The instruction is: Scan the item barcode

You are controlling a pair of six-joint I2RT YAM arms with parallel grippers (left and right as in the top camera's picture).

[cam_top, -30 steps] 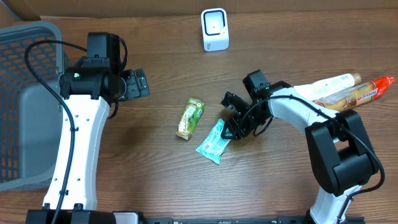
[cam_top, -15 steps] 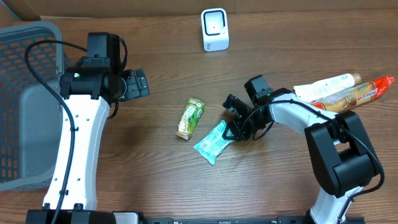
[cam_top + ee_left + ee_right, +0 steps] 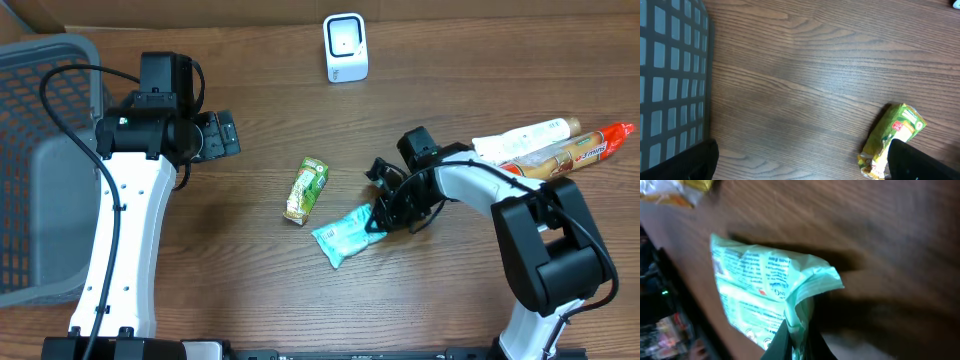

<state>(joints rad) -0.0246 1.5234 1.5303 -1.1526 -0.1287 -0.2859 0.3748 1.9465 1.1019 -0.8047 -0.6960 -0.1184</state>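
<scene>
Now the grasp looks made: the right gripper [image 3: 379, 215] is clamped on one corner of the mint packet [image 3: 343, 236], which lies on the table [image 3: 250, 280], well apart from the scanner [image 3: 346, 47]. The next move probably calls for lifting it and turning its barcode to the scanner. The right arm reaches low and inward; the left gripper [image 3: 223, 135] hangs spread and idle.

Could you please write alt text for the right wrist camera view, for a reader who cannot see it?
The right gripper is shut on the crumpled edge of a mint-green packet with small print, seen against the brown wooden table. Part of a yellow packet shows at the top left corner.
</scene>
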